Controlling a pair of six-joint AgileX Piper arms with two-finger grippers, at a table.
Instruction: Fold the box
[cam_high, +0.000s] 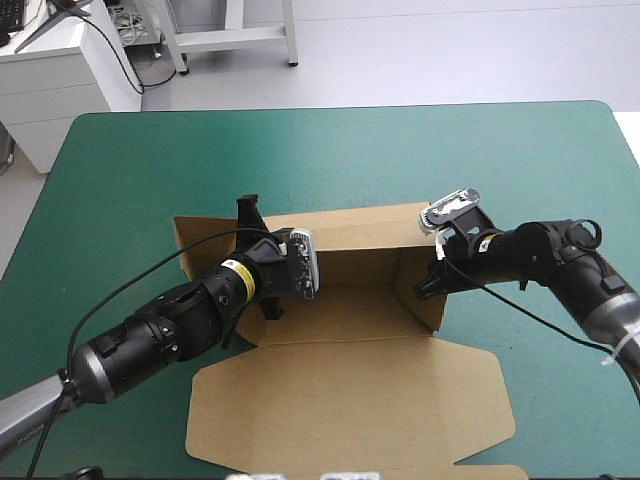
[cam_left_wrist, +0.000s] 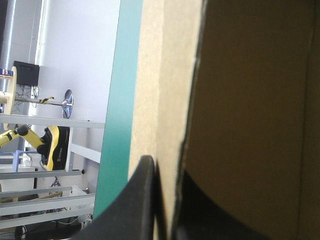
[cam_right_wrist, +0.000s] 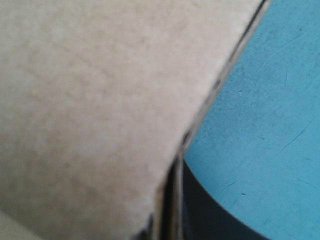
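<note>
L gripper (cam_high: 250, 228) pinches tight on the back wall & R gripper (cam_high: 432, 283) on the right side wall of the brown box (cam_high: 350, 315), mid-table on the teal-green cover (cam_high: 300, 150): back & side walls up, lid (cam_high: 350, 410) flat toward near edge, so tray approx formed, tucking prob not finished.

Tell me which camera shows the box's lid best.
The high view: the lid lies flat toward the table's near edge, its outline nearly whole. The wrist views miss it; each shows only a raised wall of the box, pinched by the left gripper and right gripper.
</note>
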